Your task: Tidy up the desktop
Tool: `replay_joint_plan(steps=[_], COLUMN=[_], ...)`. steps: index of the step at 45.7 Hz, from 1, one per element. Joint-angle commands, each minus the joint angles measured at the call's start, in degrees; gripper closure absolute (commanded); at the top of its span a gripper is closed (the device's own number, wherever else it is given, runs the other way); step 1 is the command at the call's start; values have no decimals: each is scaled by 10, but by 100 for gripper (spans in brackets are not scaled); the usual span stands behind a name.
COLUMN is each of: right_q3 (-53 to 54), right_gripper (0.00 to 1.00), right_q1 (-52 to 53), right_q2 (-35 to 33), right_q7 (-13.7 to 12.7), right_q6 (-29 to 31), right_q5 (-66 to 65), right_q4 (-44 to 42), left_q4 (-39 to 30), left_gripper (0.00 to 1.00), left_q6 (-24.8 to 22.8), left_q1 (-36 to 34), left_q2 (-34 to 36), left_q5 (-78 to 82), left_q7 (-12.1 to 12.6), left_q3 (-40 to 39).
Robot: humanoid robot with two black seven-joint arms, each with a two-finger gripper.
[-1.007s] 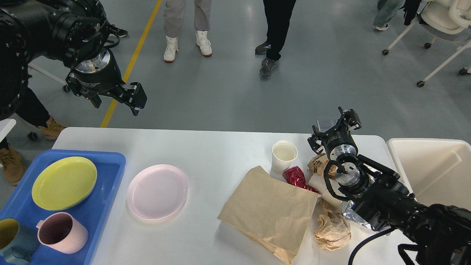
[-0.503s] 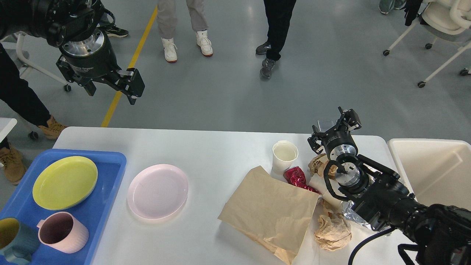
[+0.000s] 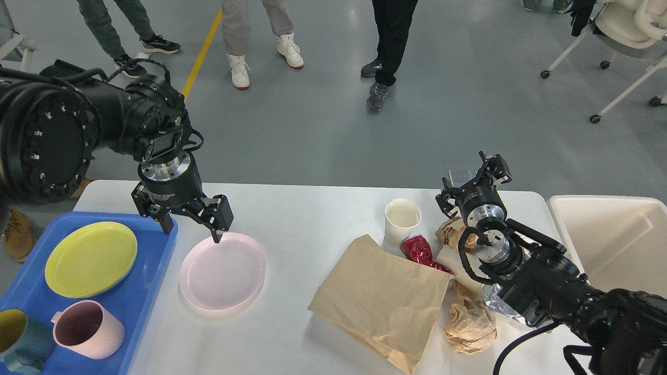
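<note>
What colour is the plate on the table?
Pale pink: the plate shows in the head view.

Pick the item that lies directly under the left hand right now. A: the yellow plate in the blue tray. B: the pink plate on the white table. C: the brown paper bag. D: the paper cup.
B. The left hand hangs open over the far rim of the pink plate, which lies on the table beside the blue tray.

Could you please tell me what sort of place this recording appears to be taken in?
Probably a robotics lab or demo hall: grey floor with a yellow line, onlookers standing around, and wheeled chairs.
</note>
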Motion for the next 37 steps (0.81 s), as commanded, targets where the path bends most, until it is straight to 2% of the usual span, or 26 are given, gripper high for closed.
replay_joint_plan(steps=[1, 4, 16, 22, 29, 32, 37], right_q3=[0, 0, 0, 0, 0, 0, 0], right_gripper=[0, 0, 0, 0, 0, 0, 0], right_q1=[0, 0, 0, 0, 0, 0, 0], right_q2=[0, 0, 0, 0, 0, 0, 0], right_q7=[0, 0, 0, 0, 0, 0, 0], right_q6=[0, 0, 0, 0, 0, 0, 0], right_q5=[0, 0, 0, 0, 0, 0, 0], right_q4=[0, 0, 0, 0, 0, 0, 0], left_q4=[3, 6, 42, 57, 58, 59, 72], left_gripper=[5, 5, 5, 5, 5, 5, 5], left_q6=[0, 0, 98, 126, 160, 168, 178], left_q1=[46, 68, 147, 167, 184, 194, 212], left_q2=[0, 4, 9, 11, 12, 12, 13], left_q5=[0, -1, -4, -17, -32, -35, -48], left_q7=[1, 1, 10, 51, 114, 127, 129], left_q3=[-9, -9, -9, -9, -9, -10, -13])
